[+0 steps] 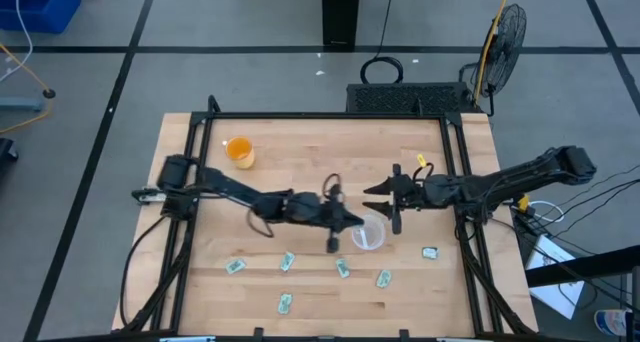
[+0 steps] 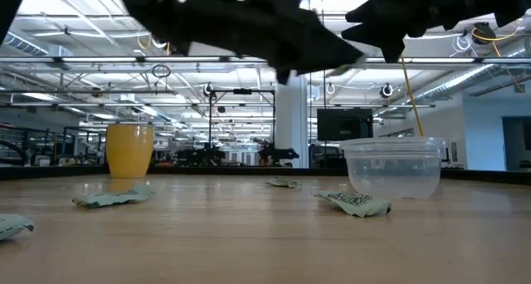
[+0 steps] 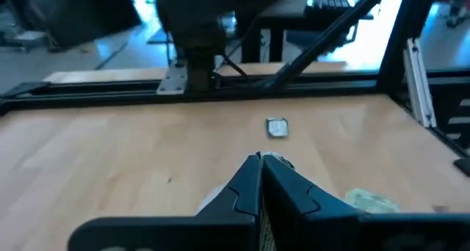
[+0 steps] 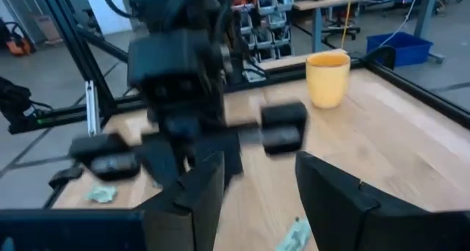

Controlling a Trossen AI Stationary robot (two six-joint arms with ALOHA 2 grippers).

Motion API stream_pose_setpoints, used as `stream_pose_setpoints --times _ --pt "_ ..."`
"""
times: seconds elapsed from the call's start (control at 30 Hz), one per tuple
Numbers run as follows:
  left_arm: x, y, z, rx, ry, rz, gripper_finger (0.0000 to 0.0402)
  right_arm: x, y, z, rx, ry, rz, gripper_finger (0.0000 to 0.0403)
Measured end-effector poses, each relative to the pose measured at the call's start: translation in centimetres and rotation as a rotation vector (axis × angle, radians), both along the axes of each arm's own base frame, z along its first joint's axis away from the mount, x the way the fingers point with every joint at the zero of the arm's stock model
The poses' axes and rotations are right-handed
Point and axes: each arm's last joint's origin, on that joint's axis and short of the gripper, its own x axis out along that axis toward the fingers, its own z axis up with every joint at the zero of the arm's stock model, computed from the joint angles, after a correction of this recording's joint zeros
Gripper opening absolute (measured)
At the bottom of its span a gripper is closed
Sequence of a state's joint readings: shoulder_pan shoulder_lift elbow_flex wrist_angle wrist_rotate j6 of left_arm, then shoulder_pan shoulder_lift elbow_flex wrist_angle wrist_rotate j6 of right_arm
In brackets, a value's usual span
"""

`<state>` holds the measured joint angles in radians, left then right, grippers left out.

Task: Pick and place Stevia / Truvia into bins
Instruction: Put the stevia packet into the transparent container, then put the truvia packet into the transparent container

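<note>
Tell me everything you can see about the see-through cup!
The small round clear plastic cup stands upright on the wooden table, near the middle and toward the front edge. It has a whitish rim and thin walls you can see the room through. In the low view it looks empty. A green-and-white paper sachet lies just in front of it. The left gripper is well above its left edge.
</note>
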<state>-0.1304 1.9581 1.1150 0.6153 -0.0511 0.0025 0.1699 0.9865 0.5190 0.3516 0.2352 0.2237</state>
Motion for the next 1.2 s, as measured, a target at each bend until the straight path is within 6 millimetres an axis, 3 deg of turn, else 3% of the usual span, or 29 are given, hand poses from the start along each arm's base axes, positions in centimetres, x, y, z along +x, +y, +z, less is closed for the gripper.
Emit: stream_pose_setpoints --times 0.17,0.4,0.7,0.93,1.2 --pt "3.2 0.6 -1.7 -0.004 0.161 0.025 0.0007 -0.5 -0.1 -0.5 -0.001 0.009 0.0 0.0164" --pt "4.9 -0.1 -4.4 -0.005 0.265 -0.029 0.0039 -0.9 -0.2 -1.6 -0.003 0.032 -0.002 0.0164" --pt "4.7 -0.2 -3.8 0.036 0.271 -0.046 0.0042 -1.3 -0.1 -2.4 -0.023 0.059 0.009 0.0164" --pt "4.4 -0.1 -4.2 0.04 0.321 -0.045 0.0044 -1.8 0.7 -1.9 -0.062 0.036 0.064 0.0164" --pt "4.3 -0.2 -4.4 0.044 0.349 -0.045 0.0104 -3.3 2.6 -2.2 -0.022 0.11 0.169 0.0164"
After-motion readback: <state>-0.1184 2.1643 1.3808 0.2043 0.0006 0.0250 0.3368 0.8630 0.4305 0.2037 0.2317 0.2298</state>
